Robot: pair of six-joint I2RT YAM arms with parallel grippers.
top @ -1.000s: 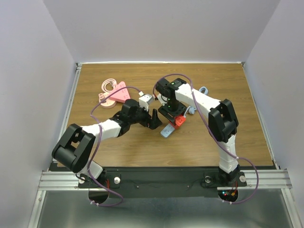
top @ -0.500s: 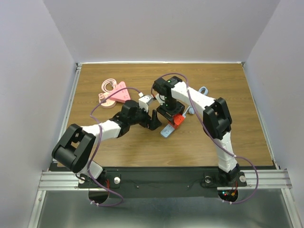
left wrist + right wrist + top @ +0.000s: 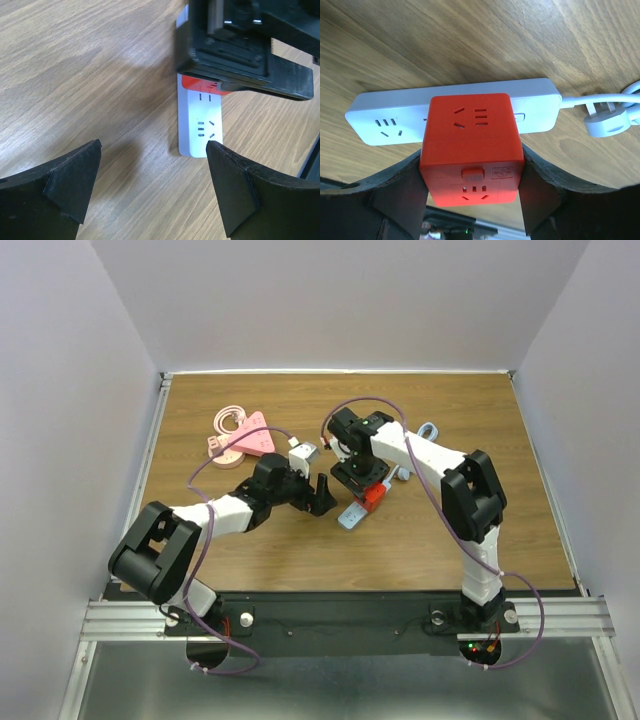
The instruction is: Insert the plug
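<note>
Nothing readable here tbh, just a tiny pale emblem point(image 3: 503, 172) on the near face of the red plug point(image 3: 470, 130), too small to make out.

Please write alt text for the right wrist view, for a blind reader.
Two black fingers grip a bright red cube-shaped plug adapter by its sides, over a pale blue plastic power strip on a wooden table. A white corded plug lies at right.
</note>
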